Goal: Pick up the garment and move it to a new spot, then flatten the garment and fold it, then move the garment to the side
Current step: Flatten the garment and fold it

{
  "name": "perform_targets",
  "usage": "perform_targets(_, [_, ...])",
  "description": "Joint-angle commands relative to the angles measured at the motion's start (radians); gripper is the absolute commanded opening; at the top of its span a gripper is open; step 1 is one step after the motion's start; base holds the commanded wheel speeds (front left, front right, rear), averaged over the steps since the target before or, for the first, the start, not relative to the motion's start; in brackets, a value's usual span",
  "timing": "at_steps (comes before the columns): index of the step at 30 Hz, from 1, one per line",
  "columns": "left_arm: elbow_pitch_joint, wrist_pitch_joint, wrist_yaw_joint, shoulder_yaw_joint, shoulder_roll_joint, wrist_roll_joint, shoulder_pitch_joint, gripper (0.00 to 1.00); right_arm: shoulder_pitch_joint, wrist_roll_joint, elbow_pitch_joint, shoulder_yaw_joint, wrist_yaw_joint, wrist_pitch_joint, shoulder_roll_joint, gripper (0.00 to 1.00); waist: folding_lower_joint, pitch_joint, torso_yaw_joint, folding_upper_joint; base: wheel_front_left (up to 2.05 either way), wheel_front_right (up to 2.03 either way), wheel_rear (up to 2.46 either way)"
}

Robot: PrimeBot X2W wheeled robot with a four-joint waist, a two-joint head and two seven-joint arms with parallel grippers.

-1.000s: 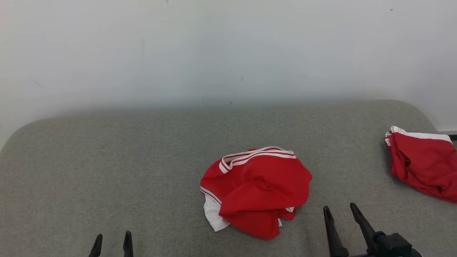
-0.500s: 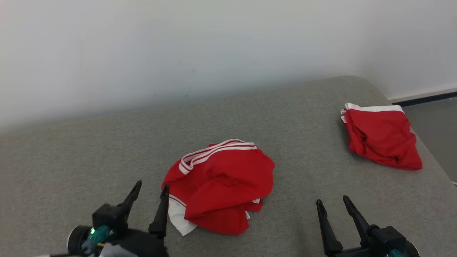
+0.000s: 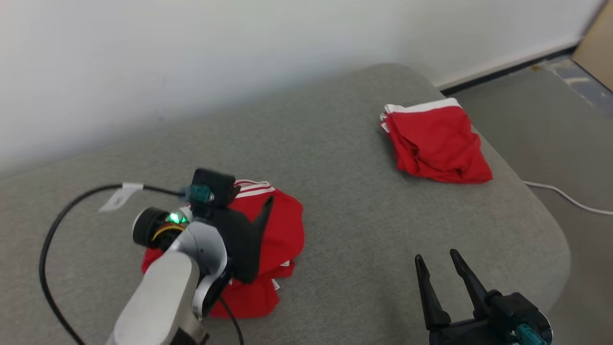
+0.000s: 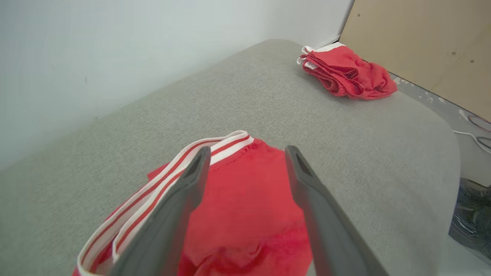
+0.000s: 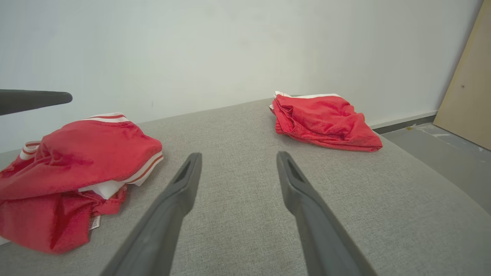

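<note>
**Stock on the grey tabletop, front edge to wall**

1. Right gripper (image 3: 436,255): at the near edge, right side. Jaws spread, nothing between them, pointing across bare grey fabric.
2. Left gripper (image 4: 248,148): near left, on a pale forearm with a black cable (image 3: 57,220) looping beside it. Jaws spread, poised over item 3 with one finger to either side of its top. The right wrist view shows a finger above the cloth, not pinching it.
3. Garment (image 3: 282,235): red, crumpled in a heap, white-striped band uppermost, white lining showing at its near side. It lies near left of centre on the tabletop (image 3: 335,158).
4. Second red garment (image 3: 438,141): folded, white edge facing the wall, at the far right corner, well apart from item 3.
5. White wall (image 3: 191,48): behind the tabletop.
6. Grey floor (image 3: 550,120): to the right, with a white cord (image 3: 565,201) lying on it.
</note>
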Motion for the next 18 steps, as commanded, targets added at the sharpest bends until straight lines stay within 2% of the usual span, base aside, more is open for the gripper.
perform_targets(1, [0.02, 0.011, 0.0, 0.002, 0.002, -0.005, -0.031, 1.0, -0.016, 0.009, 0.004, 0.007, -0.003, -0.007, 0.001, 1.0, -0.0001, 0.057, -0.069, -0.0001, 0.0, 0.0, 0.0])
perform_targets(9, [0.177, 0.067, 0.054, -0.018, 0.012, 0.052, -0.163, 1.0, -0.035, 0.035, 0.031, 0.039, -0.003, -0.029, 0.001, 1.0, -0.0001, 0.104, -0.128, -0.0001, 0.0, 0.0, 0.0])
perform_targets(14, [0.238, 0.089, 0.059, -0.023, 0.003, 0.048, -0.192, 1.0, -0.037, 0.039, 0.039, 0.034, -0.003, -0.038, 0.001, 1.0, -0.0001, 0.115, -0.13, -0.0001, 0.0, 0.0, 0.0])
perform_targets(18, [0.266, 0.116, 0.045, -0.03, -0.005, 0.026, -0.199, 1.0, -0.051, 0.037, 0.047, 0.038, -0.003, -0.04, 0.001, 1.0, -0.0001, 0.109, -0.129, -0.0001, 0.0, 0.0, 0.0])
